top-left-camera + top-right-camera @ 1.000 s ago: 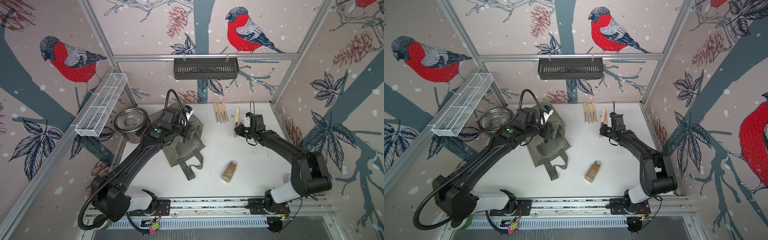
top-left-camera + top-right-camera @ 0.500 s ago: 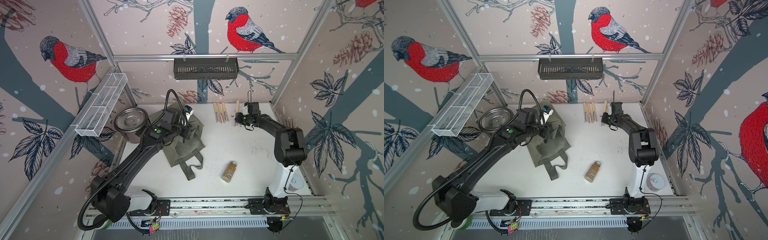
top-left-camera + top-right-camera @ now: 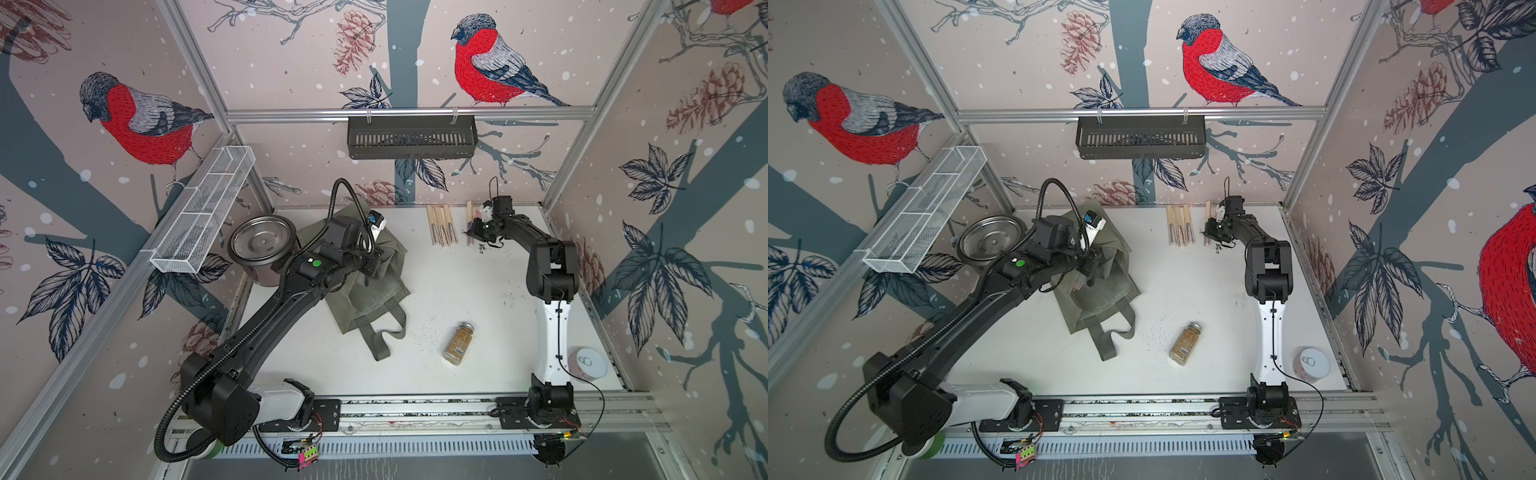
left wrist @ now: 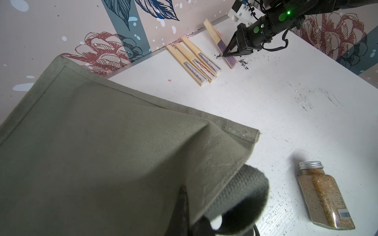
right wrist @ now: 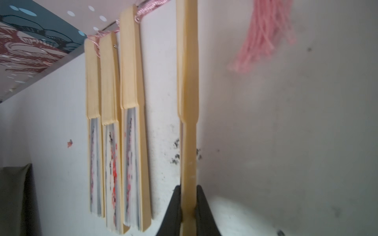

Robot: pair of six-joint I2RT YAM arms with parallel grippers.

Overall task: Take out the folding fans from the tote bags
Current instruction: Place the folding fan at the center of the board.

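The left gripper [image 4: 206, 201] is clamped tight on the rim of the olive tote bag [image 3: 374, 291], which slumps on the table [image 3: 478, 291] right beside the steel pot [image 3: 261, 241], its straps trailing toward the front; what the bag holds inside cannot be told. The right gripper [image 5: 189, 206] pinches the leaf end of one folding fan [image 5: 188, 98] near the back wall, just beside three more fans [image 3: 441, 226] lying side by side on the table; a spice jar [image 3: 458, 344] lies on its side well apart from them
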